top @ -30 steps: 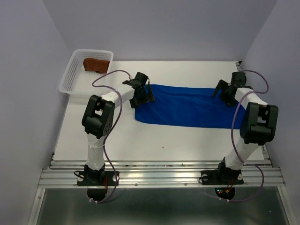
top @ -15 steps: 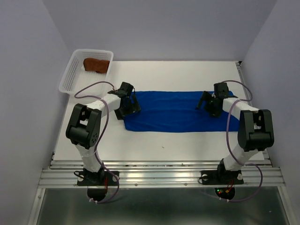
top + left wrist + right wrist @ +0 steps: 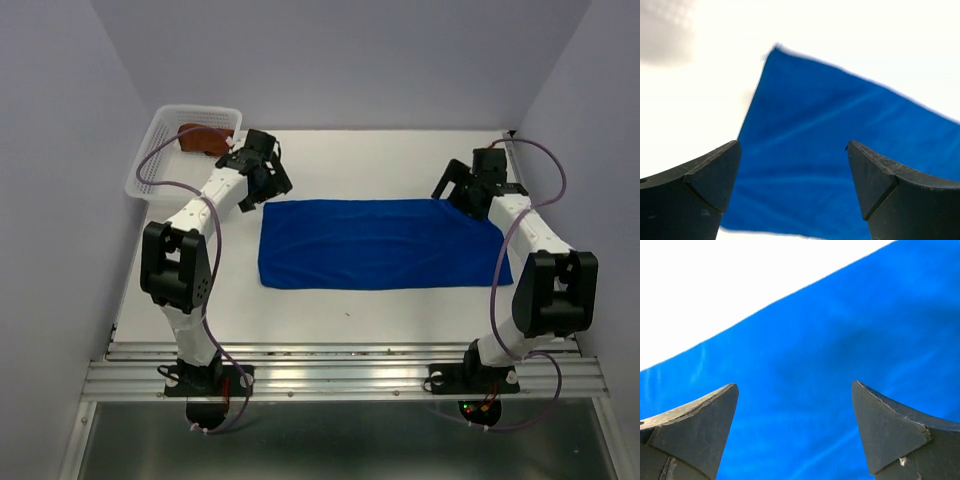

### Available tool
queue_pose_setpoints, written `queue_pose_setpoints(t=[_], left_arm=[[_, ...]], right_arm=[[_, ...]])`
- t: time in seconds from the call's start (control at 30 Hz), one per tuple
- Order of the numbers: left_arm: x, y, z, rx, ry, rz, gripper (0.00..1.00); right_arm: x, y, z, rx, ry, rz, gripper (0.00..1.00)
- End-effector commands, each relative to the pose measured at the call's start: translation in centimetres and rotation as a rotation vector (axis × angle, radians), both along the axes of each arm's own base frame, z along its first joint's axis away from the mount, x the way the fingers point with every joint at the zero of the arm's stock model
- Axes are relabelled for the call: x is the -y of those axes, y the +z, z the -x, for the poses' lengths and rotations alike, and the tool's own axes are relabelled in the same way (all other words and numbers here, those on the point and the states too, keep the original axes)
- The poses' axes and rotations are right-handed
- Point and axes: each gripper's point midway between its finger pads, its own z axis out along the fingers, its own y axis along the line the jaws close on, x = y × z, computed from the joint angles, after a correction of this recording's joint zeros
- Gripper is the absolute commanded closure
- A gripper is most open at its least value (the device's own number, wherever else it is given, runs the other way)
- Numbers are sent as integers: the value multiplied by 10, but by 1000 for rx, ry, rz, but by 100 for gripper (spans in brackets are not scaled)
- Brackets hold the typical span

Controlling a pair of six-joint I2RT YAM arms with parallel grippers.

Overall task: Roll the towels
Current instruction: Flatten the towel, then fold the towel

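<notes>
1. Compared with a second ago, left claw (image 3: 262, 172) and right claw (image 3: 468, 188) sit further back, at the far corners of the blue towel (image 3: 375, 243).
2. White bench (image 3: 380, 155), lilac walls (image 3: 340, 60).
3. Towel lies flat mid-bench, long axis left-right.
4. Both claws wide open, empty.
5. Rust-brown towel (image 3: 203, 137) sits in the basket (image 3: 150, 170).

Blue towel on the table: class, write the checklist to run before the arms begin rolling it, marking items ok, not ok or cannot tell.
1. Bright blue terry towel spread flat, unfolded: ok.
2. Left pincer open and empty: ok.
3. Right pincer open and empty: ok.
4. One pincer near each far corner of the towel: ok.
5. Rust-brown terry towel out of the way, in the white plastic mesh basket: ok.
6. Pincer height above the cloth: cannot tell.
</notes>
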Motion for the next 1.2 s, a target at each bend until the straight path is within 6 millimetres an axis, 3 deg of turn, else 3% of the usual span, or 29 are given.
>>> queue_pose_setpoints(t=[0.0,0.03,0.1,0.13,0.17,0.4,0.63,0.97,1.07,1.17], left_arm=[[-6,6,-47,59,46,1,1],[-3,5,-64,72,49,-1,1],[-5,3,-78,69,72,-10,2],[-6,-9,-82,48,79,-25,2],[-7,-2,-92,74,94,-28,2],[-19,-29,-118,64,178,-54,14],[-20,-55,-109,-1,186,-69,25],[-32,-89,-74,-105,192,-125,33],[-29,-99,-70,-127,185,-116,44],[-23,-102,-70,-134,170,-103,62]], right_arm=[[44,17,-28,45,-158,103,0],[51,25,-35,64,-181,131,0],[54,28,-42,73,-188,144,0],[58,26,-45,67,-196,146,0],[59,30,-49,78,-199,150,0],[62,24,-53,61,-188,171,0],[71,16,-50,40,-206,199,0],[78,8,-49,17,-225,215,0],[84,6,-48,10,-239,224,0],[91,5,-47,7,-257,235,0]])
